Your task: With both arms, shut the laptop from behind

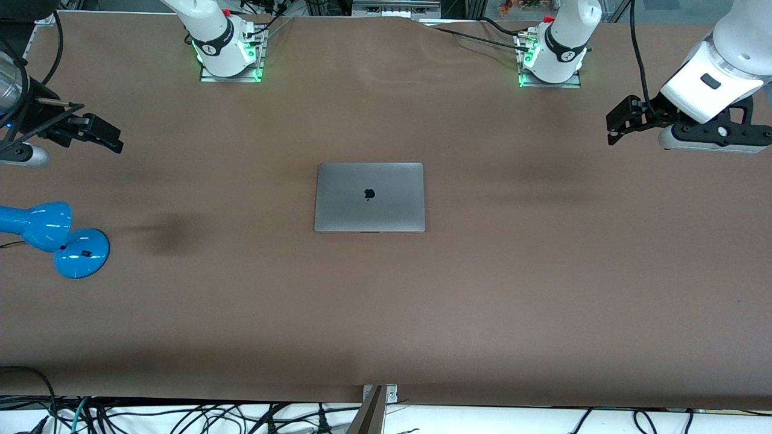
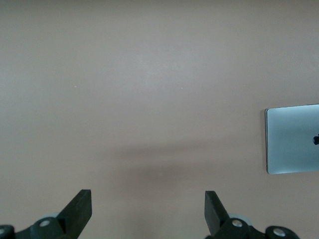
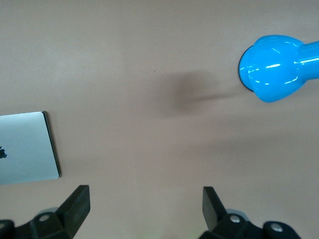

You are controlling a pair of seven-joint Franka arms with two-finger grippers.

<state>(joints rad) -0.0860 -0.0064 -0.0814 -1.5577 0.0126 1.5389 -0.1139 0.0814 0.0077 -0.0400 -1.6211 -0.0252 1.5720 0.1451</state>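
The space-grey laptop (image 1: 369, 197) lies shut and flat in the middle of the brown table, its lid with the dark apple logo facing up. It also shows in the left wrist view (image 2: 293, 139) and in the right wrist view (image 3: 26, 148). My left gripper (image 1: 615, 126) hangs open and empty above the table at the left arm's end, well away from the laptop. My right gripper (image 1: 111, 138) hangs open and empty above the table at the right arm's end, also well away. In both wrist views the fingers (image 2: 79, 206) (image 3: 77, 204) stand wide apart over bare table.
A blue desk lamp (image 1: 60, 238) stands at the right arm's end of the table, nearer to the front camera than the right gripper; its head shows in the right wrist view (image 3: 274, 67). The two arm bases (image 1: 226, 51) (image 1: 552, 57) stand along the table's back edge.
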